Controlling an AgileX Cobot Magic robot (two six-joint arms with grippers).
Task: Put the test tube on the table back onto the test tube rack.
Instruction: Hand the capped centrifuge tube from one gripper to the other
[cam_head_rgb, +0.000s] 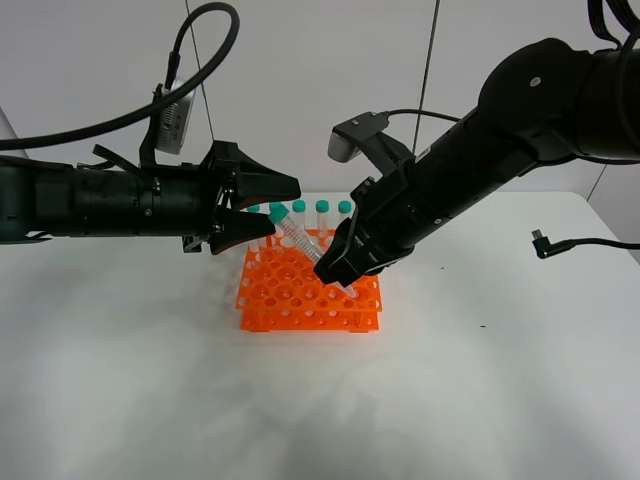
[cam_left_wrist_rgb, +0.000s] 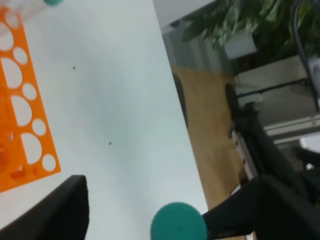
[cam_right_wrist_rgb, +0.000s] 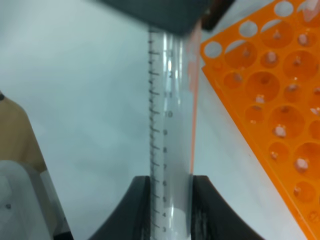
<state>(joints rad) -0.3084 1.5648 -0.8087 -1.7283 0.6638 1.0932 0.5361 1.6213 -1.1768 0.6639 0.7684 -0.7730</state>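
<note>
Right gripper is clamped on test tube near tip, tilted just over test tube rack, cap betw. parted jaws of left gripper; handover judged in hand, cap pinch req'd next.

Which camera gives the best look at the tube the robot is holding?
The exterior high view: it shows the test tube from teal cap to the right gripper, tilted above the orange rack. The right wrist view shows only its clear, marked body between the jaws; the left wrist view, just a teal cap.
</note>
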